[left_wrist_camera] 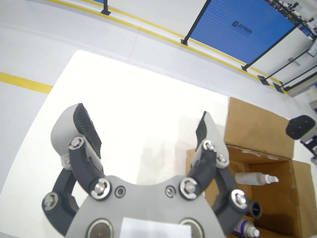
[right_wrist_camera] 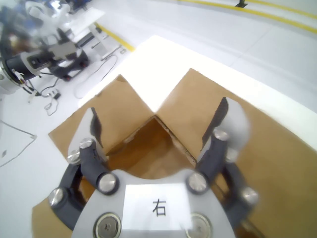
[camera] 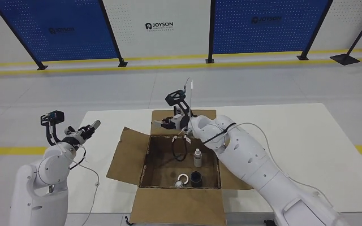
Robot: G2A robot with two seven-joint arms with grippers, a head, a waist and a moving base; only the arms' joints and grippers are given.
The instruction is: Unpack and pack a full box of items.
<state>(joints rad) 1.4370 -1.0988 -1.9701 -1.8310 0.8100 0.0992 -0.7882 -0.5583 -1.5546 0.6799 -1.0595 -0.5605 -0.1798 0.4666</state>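
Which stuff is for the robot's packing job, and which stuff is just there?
For the job: cardboard box; inside it, white spray bottle, black cylinder, second small bottle.

Just there: white table, blue panels, yellow floor line.

Brown cardboard box (camera: 178,206), open, flaps spread; inside, white spray bottle (camera: 197,159), black cylinder (camera: 195,179), small whitish item (camera: 180,182) just beside it

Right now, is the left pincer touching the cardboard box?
Apart. The top view shows the left pincer over bare table, with white surface between it and the cardboard box.
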